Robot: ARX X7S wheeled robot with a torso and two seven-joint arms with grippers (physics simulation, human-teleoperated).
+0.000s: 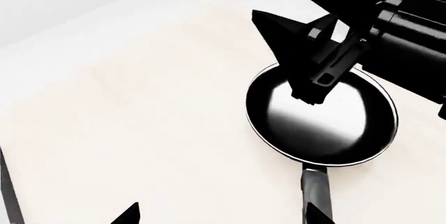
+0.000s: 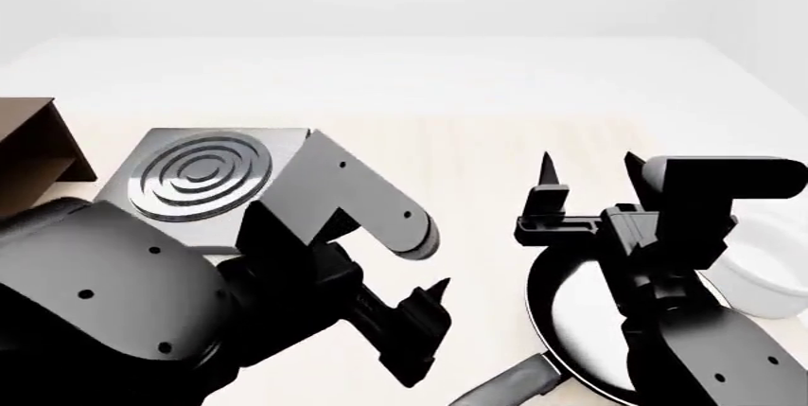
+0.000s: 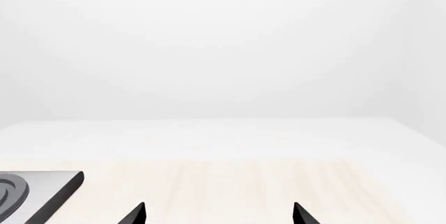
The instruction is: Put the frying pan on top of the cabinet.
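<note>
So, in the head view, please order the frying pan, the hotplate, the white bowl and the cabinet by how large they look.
1. frying pan, partly hidden by the right arm
2. hotplate
3. white bowl and cabinet: both cut off, so unsure

Matte black angular arm housings, small round screw holes; each tool (image 2: 588, 179) tapered to pointed black fingers.

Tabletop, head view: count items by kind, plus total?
Frying pan: 1
Hotplate: 1
Cabinet: 1
White bowl: 1
Total: 4
</note>
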